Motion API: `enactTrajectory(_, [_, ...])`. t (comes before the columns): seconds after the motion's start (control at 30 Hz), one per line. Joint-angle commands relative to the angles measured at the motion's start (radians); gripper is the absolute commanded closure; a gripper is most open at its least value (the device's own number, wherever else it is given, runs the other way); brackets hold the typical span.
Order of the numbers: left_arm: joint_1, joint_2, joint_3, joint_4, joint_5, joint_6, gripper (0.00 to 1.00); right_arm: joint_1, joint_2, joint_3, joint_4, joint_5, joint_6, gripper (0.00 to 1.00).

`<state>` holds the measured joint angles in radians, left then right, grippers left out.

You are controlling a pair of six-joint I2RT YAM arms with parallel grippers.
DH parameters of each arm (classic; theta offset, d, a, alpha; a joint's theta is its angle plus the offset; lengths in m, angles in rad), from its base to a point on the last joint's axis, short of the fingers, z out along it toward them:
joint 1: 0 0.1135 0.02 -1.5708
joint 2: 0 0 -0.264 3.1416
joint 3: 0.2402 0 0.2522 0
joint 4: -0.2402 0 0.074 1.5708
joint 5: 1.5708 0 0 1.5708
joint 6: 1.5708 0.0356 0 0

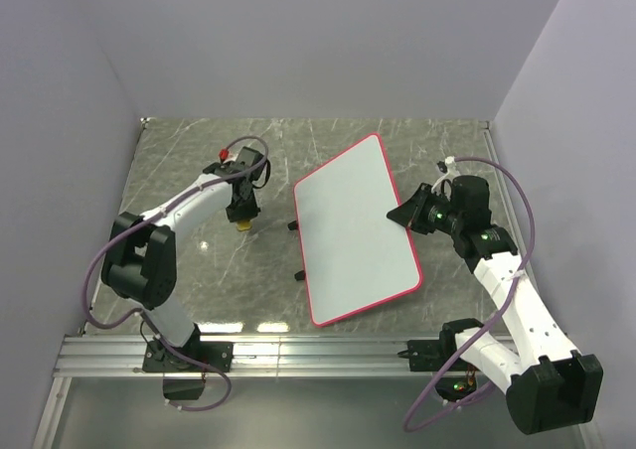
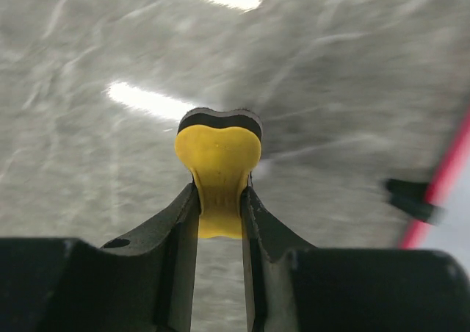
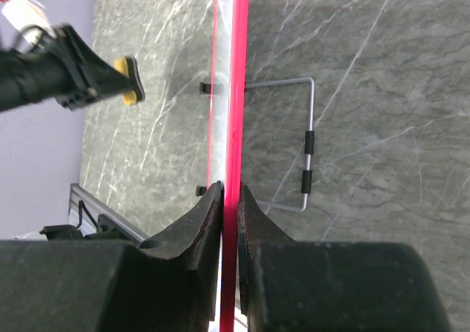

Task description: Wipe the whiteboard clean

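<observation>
2 items gripped: yellow eraser (image 2: 218,152), whiteboard (image 1: 353,232)
Left hand (image 2: 220,194): closed on eraser, left of whiteboard
Right hand (image 3: 230,194): pinching whiteboard's red rim

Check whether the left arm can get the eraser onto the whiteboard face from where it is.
Probably yes. The left hand grips the yellow eraser just beside the whiteboard's left edge, with nothing visible between them. The right hand clamps the opposite rim, off the face.
</observation>
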<state>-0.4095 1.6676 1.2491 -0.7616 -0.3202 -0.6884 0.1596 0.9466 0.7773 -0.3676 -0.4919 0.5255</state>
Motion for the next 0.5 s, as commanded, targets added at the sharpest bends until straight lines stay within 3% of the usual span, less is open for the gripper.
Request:
enactTrajectory(0.0, [-0.003, 0.030, -0.030, -0.076, -0.138, -0.005, 0.99, 0.012, -0.016, -0.021, -0.002, -0.001, -0.067, 1.00])
enactTrajectory(0.1, [0.000, 0.050, -0.057, -0.056, -0.120, -0.005, 0.88, 0.014, -0.011, -0.016, 0.001, -0.004, -0.065, 1.00])
enactTrajectory(0.13, [0.000, 0.052, -0.063, -0.047, -0.112, -0.003, 0.75, 0.014, -0.009, -0.016, -0.001, -0.004, -0.067, 1.00])
enactTrajectory(0.33, [0.000, 0.058, -0.085, -0.015, -0.060, 0.003, 0.36, 0.012, -0.028, -0.021, -0.004, 0.004, -0.067, 1.00])
enactTrajectory(0.47, [0.000, 0.061, -0.091, -0.007, -0.045, 0.004, 0.23, 0.015, -0.045, -0.033, 0.006, -0.007, -0.062, 0.98])
